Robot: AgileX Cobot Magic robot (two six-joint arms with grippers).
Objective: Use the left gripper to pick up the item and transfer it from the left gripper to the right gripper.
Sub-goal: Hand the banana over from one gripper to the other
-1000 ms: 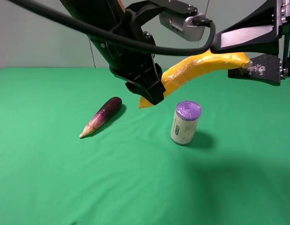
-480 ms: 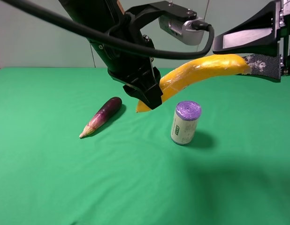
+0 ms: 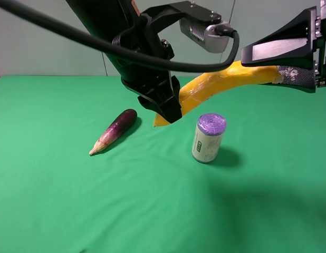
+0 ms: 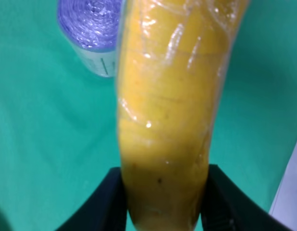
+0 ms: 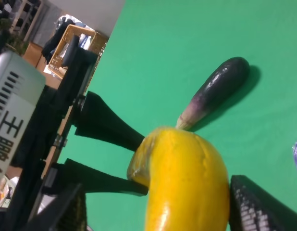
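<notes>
Left gripper [image 3: 171, 112] is clamping the banana [image 3: 216, 84] by one end, holding it aloft over the can [image 3: 209, 138], while the right gripper [image 3: 261, 66] is straddling the far tip, jaws half-wide, one finger seemingly clear. Letting go too soon risks a drop.

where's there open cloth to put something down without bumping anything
The whole near half of the green cloth, in front of the eggplant and the can, is bare. So is the far corner behind the eggplant. Crowded: the middle, where the left gripper holds the banana in the air by the can, reaching toward the right gripper.
</notes>
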